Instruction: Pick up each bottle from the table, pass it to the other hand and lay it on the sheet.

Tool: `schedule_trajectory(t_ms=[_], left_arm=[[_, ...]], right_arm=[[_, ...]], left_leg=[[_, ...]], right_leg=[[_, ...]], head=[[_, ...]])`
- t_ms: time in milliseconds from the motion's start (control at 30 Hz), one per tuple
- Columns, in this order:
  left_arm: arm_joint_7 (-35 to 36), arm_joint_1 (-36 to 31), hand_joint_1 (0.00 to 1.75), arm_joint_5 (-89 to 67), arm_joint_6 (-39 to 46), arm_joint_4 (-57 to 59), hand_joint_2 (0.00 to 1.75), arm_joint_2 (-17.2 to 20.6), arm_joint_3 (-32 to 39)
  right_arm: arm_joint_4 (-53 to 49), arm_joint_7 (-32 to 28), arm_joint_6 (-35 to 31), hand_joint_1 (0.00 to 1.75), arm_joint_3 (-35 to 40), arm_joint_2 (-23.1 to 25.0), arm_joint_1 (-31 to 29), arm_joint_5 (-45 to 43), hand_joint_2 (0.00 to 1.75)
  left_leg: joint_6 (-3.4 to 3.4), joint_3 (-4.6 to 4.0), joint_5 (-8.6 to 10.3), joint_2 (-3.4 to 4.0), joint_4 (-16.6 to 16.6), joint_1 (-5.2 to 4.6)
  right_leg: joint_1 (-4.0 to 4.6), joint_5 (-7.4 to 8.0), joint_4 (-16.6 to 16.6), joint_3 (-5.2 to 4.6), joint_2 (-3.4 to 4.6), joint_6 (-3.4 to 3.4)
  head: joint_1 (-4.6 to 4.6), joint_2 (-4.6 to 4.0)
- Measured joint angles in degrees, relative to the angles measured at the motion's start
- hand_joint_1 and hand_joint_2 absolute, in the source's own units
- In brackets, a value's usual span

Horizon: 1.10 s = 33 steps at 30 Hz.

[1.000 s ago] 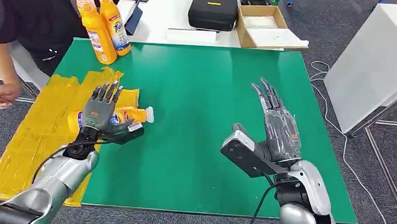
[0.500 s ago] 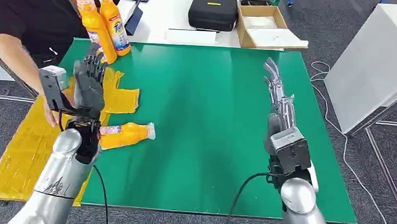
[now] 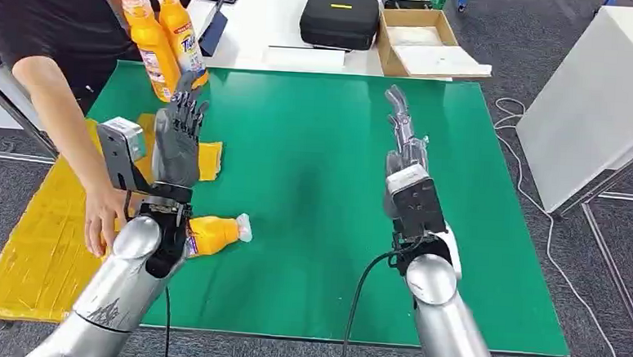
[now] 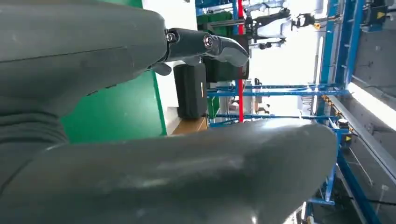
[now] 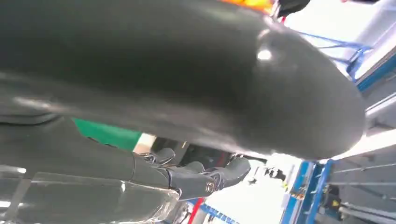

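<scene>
Nearest, one orange bottle lies on its side on the green desk, white cap pointing toward the desk's middle, its base hidden behind the left arm; its label is too small to read. It rests partly on the yellow sheet. A person's hand rests on the sheet close behind that arm. The left hand is raised above the sheet's edge, fingers straight and slightly apart, holding nothing. The right hand stands edge-on over the bare green surface, fingers extended and empty.

Farther back, three upright orange bottles cluster at the desk's far left corner; one blue label seems to read "Tide", partly cut off. Beyond, on a white desk, sit a closed black case, contents unseen, and an open cardboard box holding white sheets or packing.
</scene>
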Motion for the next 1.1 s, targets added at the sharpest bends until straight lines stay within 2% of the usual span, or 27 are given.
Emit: schedule_trajectory(t_ms=[200,1100], left_arm=[[-1.75,0.01,0.00,-2.08,1.13,1.44,0.00,-0.37,-0.37],[-2.49,1.14,0.00,-4.00,1.99,1.77,0.00,0.02,-0.13]], right_arm=[[1.68,-1.03,-4.14,0.00,0.15,0.02,-0.17,1.49,0.00],[1.74,-1.40,-4.05,0.00,2.19,-0.50,0.79,0.16,0.00]], left_leg=[[0.01,0.00,0.00,-0.01,0.00,0.01],[0.00,0.00,0.00,-0.01,0.00,0.01]], right_leg=[[0.00,0.00,0.00,0.00,-0.01,0.00],[0.01,0.00,0.00,0.00,0.00,0.00]], head=[[0.00,0.00],[-0.02,0.00]])
